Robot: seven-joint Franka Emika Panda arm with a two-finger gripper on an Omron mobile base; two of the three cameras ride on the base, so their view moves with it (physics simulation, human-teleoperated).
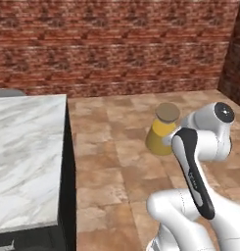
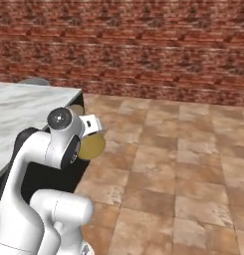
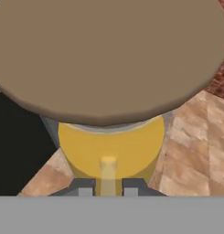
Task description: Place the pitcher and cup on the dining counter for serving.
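Observation:
The pitcher (image 1: 161,133) hangs in the air above the tiled floor, upright, with yellow liquid and a round brown lid. From the right base view its yellow body (image 2: 92,146) pokes out behind the arm's wrist. In the hand view the lid spreads across the top and the pitcher (image 3: 111,151) sits just beyond it. My gripper (image 3: 109,189) is shut on the pitcher's handle, which stands between the two finger tips. The cup is out of view. A white-grey marble counter (image 1: 23,157) on a dark base lies to the left; I cannot tell whether it is the dining counter.
A red brick wall (image 1: 116,44) closes the back. Brown tiled floor (image 2: 183,164) stretches to the right of the marble counter (image 2: 24,109). A grey rounded shape (image 2: 35,80) shows behind the counter's far edge.

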